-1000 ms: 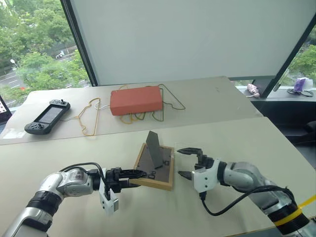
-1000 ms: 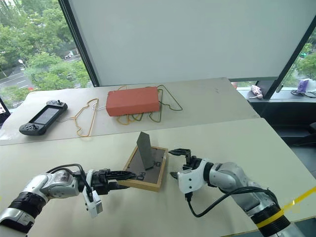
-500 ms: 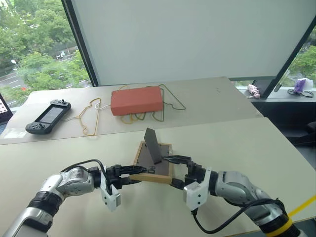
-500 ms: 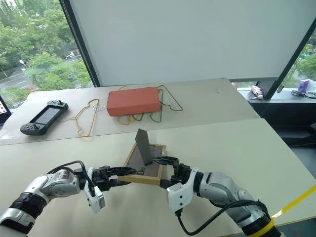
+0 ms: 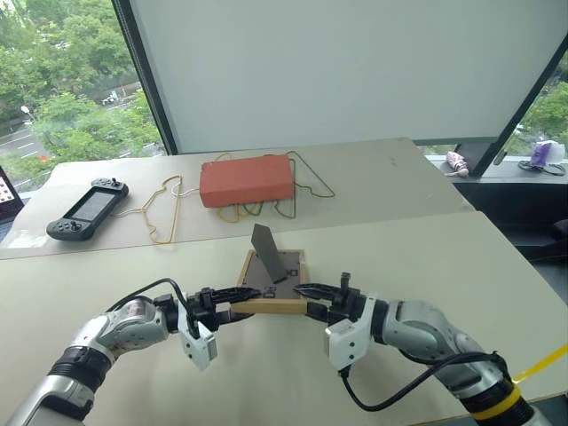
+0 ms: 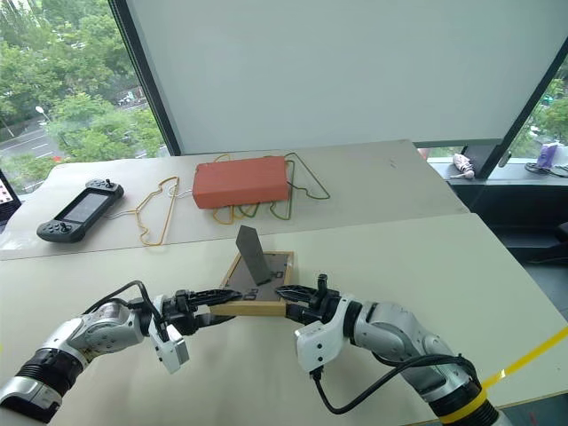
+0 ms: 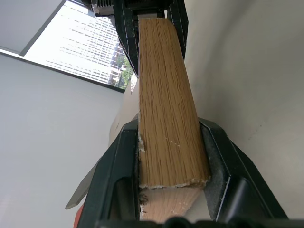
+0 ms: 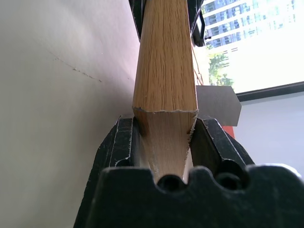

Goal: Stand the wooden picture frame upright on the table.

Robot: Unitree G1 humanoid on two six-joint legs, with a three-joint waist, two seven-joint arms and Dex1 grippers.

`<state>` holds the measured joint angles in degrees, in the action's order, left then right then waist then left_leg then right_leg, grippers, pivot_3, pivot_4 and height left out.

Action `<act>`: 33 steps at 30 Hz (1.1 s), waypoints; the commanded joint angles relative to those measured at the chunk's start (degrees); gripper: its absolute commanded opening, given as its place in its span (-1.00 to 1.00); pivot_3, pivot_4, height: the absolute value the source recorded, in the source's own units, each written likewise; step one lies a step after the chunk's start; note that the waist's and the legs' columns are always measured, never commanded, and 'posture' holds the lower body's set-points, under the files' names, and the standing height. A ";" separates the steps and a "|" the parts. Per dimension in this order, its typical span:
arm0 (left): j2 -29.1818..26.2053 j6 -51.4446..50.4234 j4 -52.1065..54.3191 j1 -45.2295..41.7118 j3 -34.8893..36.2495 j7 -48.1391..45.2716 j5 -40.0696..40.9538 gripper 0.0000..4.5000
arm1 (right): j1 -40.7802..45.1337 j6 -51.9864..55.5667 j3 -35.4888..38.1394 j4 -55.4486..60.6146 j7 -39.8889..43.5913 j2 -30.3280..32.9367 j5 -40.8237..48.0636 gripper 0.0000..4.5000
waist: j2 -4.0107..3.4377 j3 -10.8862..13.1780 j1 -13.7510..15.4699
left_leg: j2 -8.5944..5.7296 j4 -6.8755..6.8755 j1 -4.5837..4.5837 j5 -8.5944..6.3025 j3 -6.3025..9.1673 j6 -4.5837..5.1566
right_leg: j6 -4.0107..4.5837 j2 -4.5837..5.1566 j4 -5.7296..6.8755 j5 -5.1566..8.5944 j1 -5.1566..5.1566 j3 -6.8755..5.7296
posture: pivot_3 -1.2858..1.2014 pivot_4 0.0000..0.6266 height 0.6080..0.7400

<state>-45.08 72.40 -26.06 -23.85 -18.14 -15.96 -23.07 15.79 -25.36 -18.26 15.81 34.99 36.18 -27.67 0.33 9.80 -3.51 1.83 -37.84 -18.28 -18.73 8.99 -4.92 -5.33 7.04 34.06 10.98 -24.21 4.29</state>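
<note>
The wooden picture frame [image 5: 286, 263] lies face down just above the table [image 5: 426, 257], its dark grey backing up and its prop stand [image 5: 266, 252] sticking up. My left gripper [image 5: 250, 299] is shut on the left end of the near wooden edge. My right gripper [image 5: 303, 296] is shut on the right end of the same edge. In the left wrist view the wood [image 7: 166, 95] sits clamped between the black fingers [image 7: 118, 166], with the other gripper [image 7: 142, 9] at its far end. The right wrist view shows the same edge [image 8: 166, 61] pinched between its fingers [image 8: 118, 142].
An orange-red box [image 5: 246, 179] lies on wire hangers [image 5: 164, 209] on the far table, with a black game controller [image 5: 86, 209] to its left. A seam separates the two tabletops. Small items sit on the sill [image 5: 541, 153] at the far right.
My right gripper came in from the right and closed on the frame's near right corner. The frame's near edge now sits higher, held from both ends. The left gripper kept its grip.
</note>
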 commanded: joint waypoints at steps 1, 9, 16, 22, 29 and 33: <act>0.18 -3.05 3.56 -0.48 0.22 -2.18 5.24 0.08 | 0.81 1.88 3.18 3.36 0.48 -0.07 4.45 -0.45 | 0.00 0.00 0.02 | 0.01 0.00 -0.01 0.00 0.01 0.00 | 0.00 0.00 0.00 0.00 0.00 0.00 | 0.03 -0.52 1.00; -4.73 -16.83 20.38 11.50 6.99 -6.12 25.09 0.69 | 6.45 19.83 11.95 6.87 10.30 2.54 23.73 -0.45 | -0.01 0.03 -0.60 | 0.02 0.00 -0.03 -0.04 0.00 0.07 | 0.01 0.00 0.03 0.00 -0.09 0.03 | 0.03 -0.52 1.00; -1.48 -26.23 31.58 23.13 10.40 -7.42 25.67 0.69 | 20.50 56.48 20.44 3.65 24.36 7.23 57.70 -0.45 | -0.05 0.06 -0.03 | 0.02 0.00 -0.03 -0.08 0.01 0.14 | 0.02 0.00 -0.01 0.00 0.00 0.00 | 0.03 -0.52 1.00; 2.08 -28.55 34.72 25.22 11.61 -8.86 23.54 0.69 | 33.77 80.61 18.59 -15.54 25.69 3.34 68.12 -0.45 | -0.04 0.05 -0.18 | 0.03 0.00 -0.01 -0.11 0.03 0.22 | 0.12 0.00 0.03 -0.02 -0.01 -0.05 | 0.03 -0.52 1.00; 2.26 -25.96 34.23 28.34 14.39 -10.70 23.75 0.69 | 36.15 78.19 11.43 -31.29 31.56 0.32 61.98 -0.45 | -0.11 0.06 -0.50 | 0.01 0.00 -0.15 -0.12 0.01 0.24 | 0.10 0.00 0.04 -0.03 -0.14 -0.06 | 0.03 -0.52 1.00; 3.03 -24.27 33.07 28.73 14.91 -10.91 22.83 0.69 | 36.37 75.95 9.50 -34.35 34.34 -0.17 59.37 -0.45 | -0.12 0.06 -0.56 | 0.02 0.00 -0.12 -0.14 -0.01 0.26 | 0.09 0.00 0.01 -0.03 -0.13 -0.08 | 0.03 -0.52 1.00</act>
<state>-42.45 46.00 6.50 4.49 -4.51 -26.54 -0.07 51.65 51.85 -8.16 -17.02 69.01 36.08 33.97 0.21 9.86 -4.07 1.85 -37.84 -18.37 -18.88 8.97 -4.64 -5.24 7.04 34.06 10.95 -24.33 4.21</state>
